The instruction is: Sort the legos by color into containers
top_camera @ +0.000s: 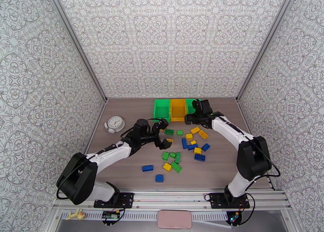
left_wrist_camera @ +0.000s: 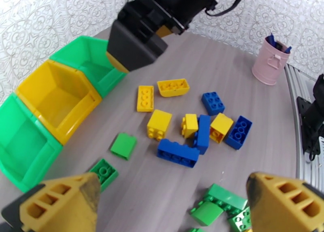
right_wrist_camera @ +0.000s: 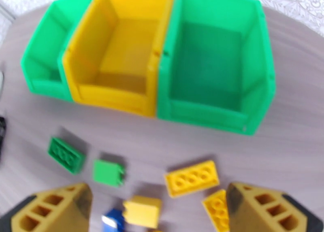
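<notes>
Three containers stand in a row at the back: a green bin (top_camera: 161,108) (right_wrist_camera: 44,62), a yellow bin (top_camera: 177,109) (right_wrist_camera: 117,46) and a second green bin (right_wrist_camera: 214,62). Their insides look bare. Blue, green and yellow legos (top_camera: 186,145) lie loose on the table in front of them. My right gripper (top_camera: 191,118) (right_wrist_camera: 162,210) hovers open just before the bins, above a yellow lego (right_wrist_camera: 141,210) and holding nothing. My left gripper (top_camera: 163,135) (left_wrist_camera: 170,204) is open low over the pile's left side, with green legos (left_wrist_camera: 220,202) below it.
A white round timer (top_camera: 114,124) sits at the left of the table. A pink cup (left_wrist_camera: 270,61) stands near the right rail. Two blue legos (top_camera: 148,168) lie apart toward the near edge. Patterned walls close in the table on three sides.
</notes>
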### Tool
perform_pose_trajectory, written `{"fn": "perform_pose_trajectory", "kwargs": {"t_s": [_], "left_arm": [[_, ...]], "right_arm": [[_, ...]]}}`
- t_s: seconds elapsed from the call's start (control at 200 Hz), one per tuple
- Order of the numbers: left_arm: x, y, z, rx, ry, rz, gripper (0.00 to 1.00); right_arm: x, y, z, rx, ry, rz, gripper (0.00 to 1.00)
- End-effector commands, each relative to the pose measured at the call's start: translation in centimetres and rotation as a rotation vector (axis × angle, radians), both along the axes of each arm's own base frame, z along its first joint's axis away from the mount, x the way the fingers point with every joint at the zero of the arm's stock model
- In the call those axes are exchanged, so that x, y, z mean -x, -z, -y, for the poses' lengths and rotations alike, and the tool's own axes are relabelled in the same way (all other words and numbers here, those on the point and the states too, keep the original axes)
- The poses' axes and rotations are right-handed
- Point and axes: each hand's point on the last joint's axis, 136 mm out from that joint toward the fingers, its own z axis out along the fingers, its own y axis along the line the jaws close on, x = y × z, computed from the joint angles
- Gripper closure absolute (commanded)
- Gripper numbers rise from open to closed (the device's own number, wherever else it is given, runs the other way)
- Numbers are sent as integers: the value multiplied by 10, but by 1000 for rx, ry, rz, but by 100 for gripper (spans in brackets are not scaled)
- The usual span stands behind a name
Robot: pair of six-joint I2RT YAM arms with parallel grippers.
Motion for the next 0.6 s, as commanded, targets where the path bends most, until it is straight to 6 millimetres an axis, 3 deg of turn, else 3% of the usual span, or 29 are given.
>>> {"fn": "perform_pose_trajectory", "kwargs": {"t_s": [0.0,0.19,0.595], "left_arm": [[8,-10,16,1,92,7,0],[11,-8,24,-8,129,8,0],[9,-8,28,-20,158,31,0]], "right_arm": [[28,19,16,140,-139,-99,9],[32,40,36,207,-165,-212,11],[25,85,44,291,-191,-403,20]]}}
